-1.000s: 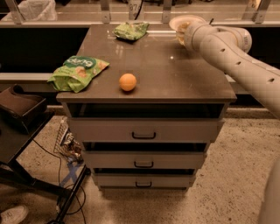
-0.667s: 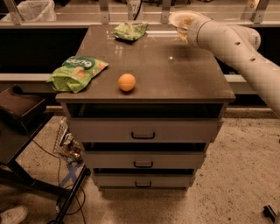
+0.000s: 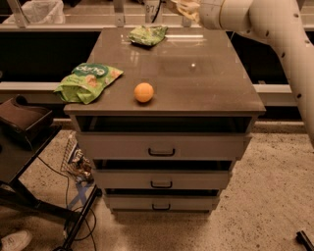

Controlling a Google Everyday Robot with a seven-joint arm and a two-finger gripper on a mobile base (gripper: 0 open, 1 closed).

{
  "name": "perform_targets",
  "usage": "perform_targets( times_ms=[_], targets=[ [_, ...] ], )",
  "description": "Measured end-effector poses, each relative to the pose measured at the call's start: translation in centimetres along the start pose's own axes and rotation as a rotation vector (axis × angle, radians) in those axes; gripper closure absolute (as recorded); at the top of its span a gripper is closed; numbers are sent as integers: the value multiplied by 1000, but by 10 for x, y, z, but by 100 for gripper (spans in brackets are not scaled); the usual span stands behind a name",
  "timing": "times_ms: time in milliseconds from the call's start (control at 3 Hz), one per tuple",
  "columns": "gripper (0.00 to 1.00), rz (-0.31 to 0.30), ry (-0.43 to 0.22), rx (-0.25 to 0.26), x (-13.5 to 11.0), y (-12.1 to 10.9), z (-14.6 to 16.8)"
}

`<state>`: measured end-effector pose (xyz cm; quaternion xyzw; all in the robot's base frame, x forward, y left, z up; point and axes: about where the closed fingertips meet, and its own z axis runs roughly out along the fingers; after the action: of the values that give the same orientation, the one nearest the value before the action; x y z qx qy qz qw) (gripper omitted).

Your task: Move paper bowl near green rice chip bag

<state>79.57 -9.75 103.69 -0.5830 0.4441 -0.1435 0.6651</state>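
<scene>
The paper bowl [image 3: 185, 9] shows as a pale rim at the top edge of the camera view, above the far edge of the cabinet top and partly cut off. My gripper [image 3: 192, 11] is at the end of the white arm [image 3: 274, 29] that reaches in from the right. It holds the bowl off the surface. The green rice chip bag [image 3: 88, 78], lime green with white lettering on a dark oval, lies on the front left corner of the cabinet top, far from the bowl.
An orange ball [image 3: 143, 92] sits near the front edge, right of the chip bag. A smaller dull green bag [image 3: 147, 34] lies at the far edge. The brown cabinet top [image 3: 206, 73] has drawers [image 3: 162, 147] below. A dark stand [image 3: 24, 120] is at the left.
The arm has carried the bowl leftward and higher, from the far right of the cabinet top to above its far middle. The bags and ball have not moved.
</scene>
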Motion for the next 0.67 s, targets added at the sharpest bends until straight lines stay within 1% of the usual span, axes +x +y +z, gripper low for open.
perform_targets(
  times_ms=[333, 667],
  targets=[
    [100, -43, -159, -95, -64, 7, 6],
    [100, -50, -191, -145, -74, 19, 6]
  ],
)
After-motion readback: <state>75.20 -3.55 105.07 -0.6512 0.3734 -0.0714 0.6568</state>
